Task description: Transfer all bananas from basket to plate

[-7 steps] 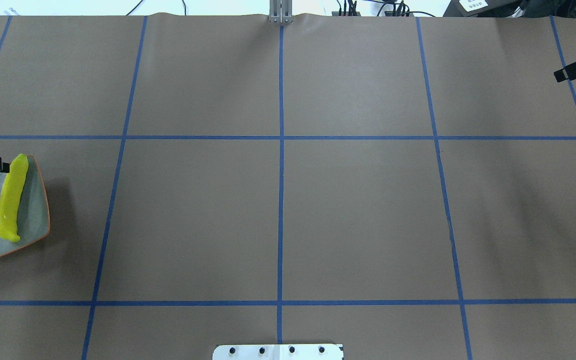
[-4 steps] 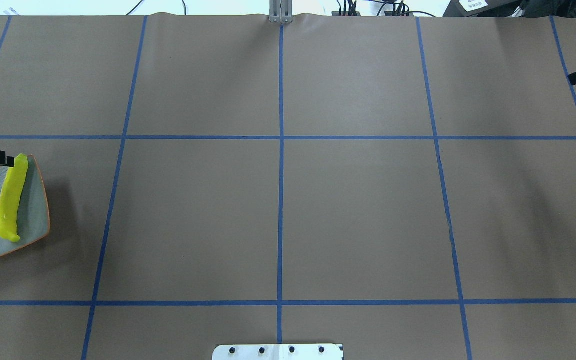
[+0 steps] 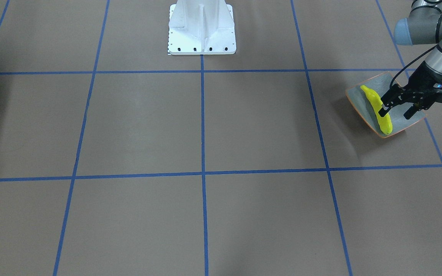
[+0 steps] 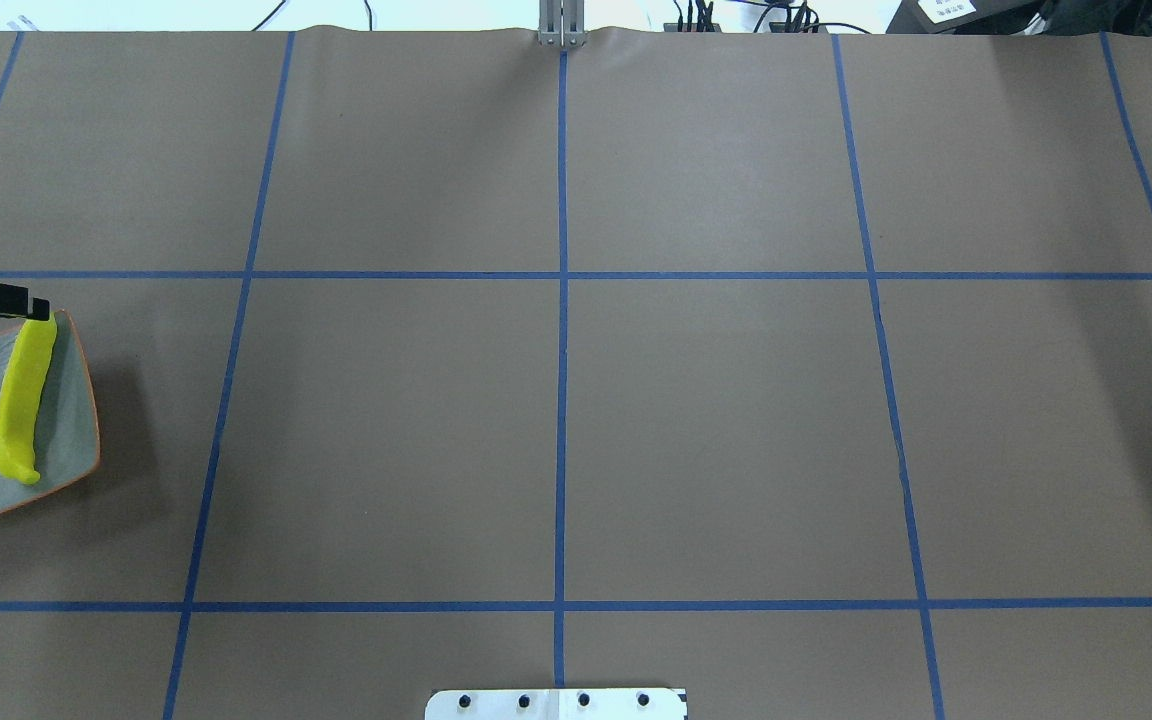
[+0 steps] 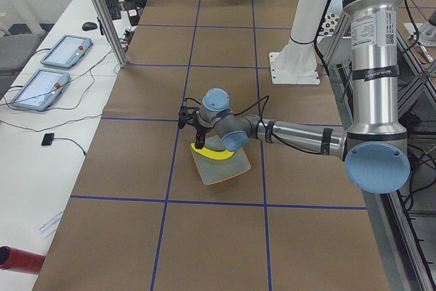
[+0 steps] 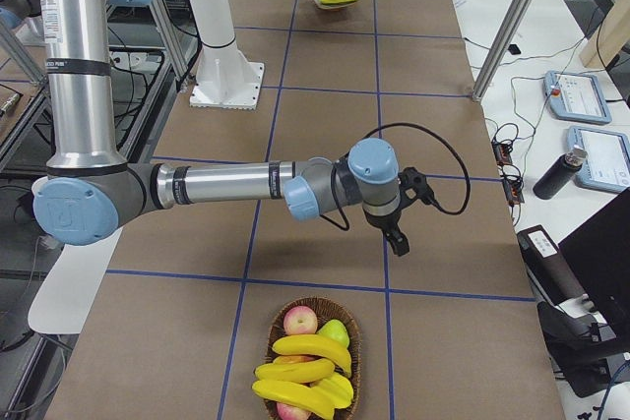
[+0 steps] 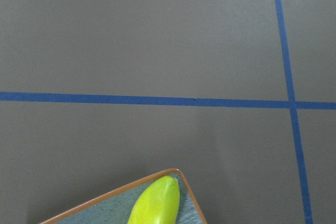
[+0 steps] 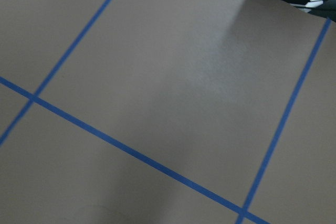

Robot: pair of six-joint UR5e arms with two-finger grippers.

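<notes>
The left tool (image 3: 396,114), fingers (image 3: 383,111) spread, hangs over the plate (image 3: 359,102) near the bench's (image 4: 716,420) left end, where one banana (image 3: 374,101) lies. The right tool (image 6: 398,233) hangs near the basket (image 6: 320,302) holding three bananas (image 6: 300,373); whether it is spread I cannot tell. A label (image 5: 383,35) on the left arm (image 5: 371,100) is too small to read.

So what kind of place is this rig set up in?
Probably a robotics lab bench: brown paper-covered table gridded with blue tape lines, white metal robot pedestal, grey-blue touchscreen control tablets on the white side desk.
</notes>
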